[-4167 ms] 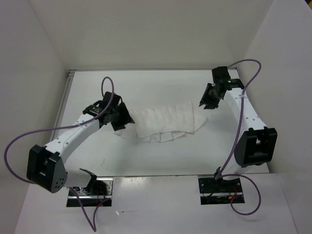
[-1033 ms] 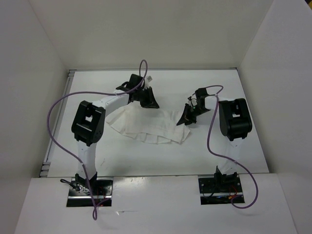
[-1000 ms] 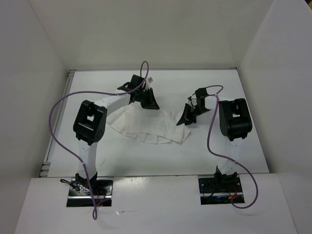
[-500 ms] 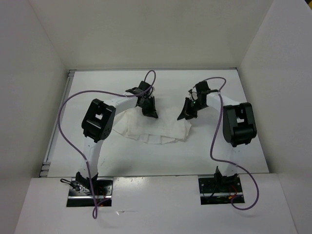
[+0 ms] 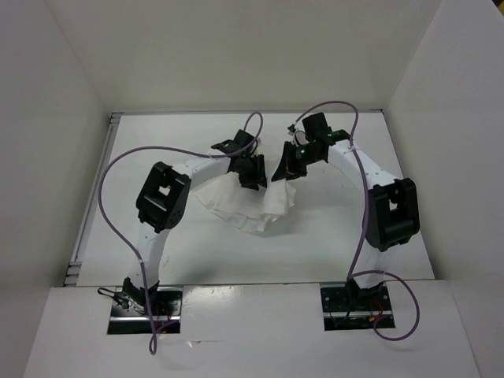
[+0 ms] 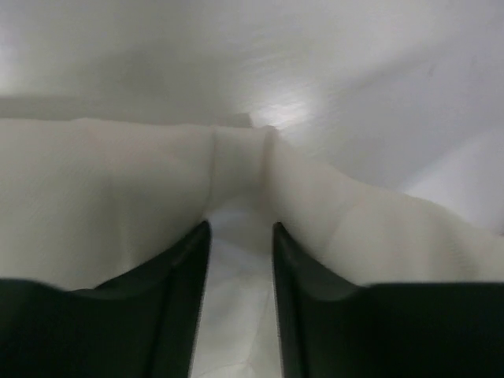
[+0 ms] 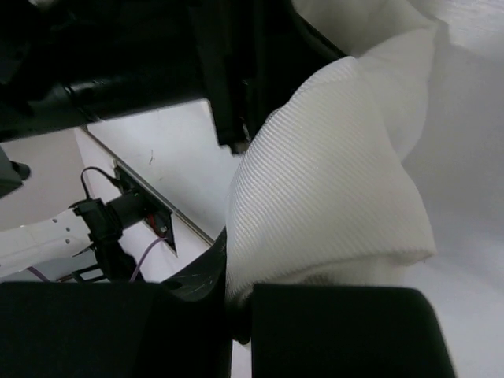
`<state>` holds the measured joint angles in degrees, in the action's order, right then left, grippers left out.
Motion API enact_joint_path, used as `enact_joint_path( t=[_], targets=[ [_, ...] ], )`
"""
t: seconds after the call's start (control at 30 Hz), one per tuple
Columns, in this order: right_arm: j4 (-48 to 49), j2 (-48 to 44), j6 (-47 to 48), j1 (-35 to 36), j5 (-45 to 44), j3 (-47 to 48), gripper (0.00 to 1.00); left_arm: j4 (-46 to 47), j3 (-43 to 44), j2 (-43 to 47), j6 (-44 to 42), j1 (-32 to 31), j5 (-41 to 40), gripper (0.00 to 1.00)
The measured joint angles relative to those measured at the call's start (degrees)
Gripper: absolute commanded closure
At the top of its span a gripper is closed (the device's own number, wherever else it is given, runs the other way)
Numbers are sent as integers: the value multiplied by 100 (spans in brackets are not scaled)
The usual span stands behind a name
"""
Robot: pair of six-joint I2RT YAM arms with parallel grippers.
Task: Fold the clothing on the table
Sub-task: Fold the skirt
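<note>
While both arms reached inward over the table (image 5: 331,244), the clothing (image 5: 244,209) lay bunched near the table's middle, its right part gathered up toward the right gripper (image 5: 283,170). That gripper was clenched on the clothing. The right wrist view showed a ribbed white fold bulging out from between its closed black jaws. The left gripper (image 5: 253,175) sat just beside the right one, over the garment's far edge. Its fingers (image 6: 185,264) stood apart with a clear gap, released. White fabric showed in the gap and draped across just past the tips, with a raised crease in line with the gap. Whether the fingers touched the cloth could not be told. Purple cables (image 5: 331,102) arced above each arm.
</note>
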<state>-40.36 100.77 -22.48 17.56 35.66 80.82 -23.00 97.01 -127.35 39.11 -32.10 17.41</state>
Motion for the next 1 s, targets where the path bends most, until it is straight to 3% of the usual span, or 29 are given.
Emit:
enact_joint_path(
  t=[0.13, 0.3, 0.47, 1.0],
  targets=[
    [-192, -11, 52, -17, -33, 356, 100, -343, -278, 660, -17, 498, -791, 46],
    [-297, -4, 120, -17, -52, 601, 100, -400, -590, 1377, -7, 1460, -1687, 60],
    [-501, 181, 205, -17, -136, 911, 100, -299, -997, 1456, 26, 2109, -2197, 67],
    [-1333, 1147, 299, 160, -1158, 2385, 99, 129, -1775, 1233, 118, 2247, -2400, 72]
  ],
)
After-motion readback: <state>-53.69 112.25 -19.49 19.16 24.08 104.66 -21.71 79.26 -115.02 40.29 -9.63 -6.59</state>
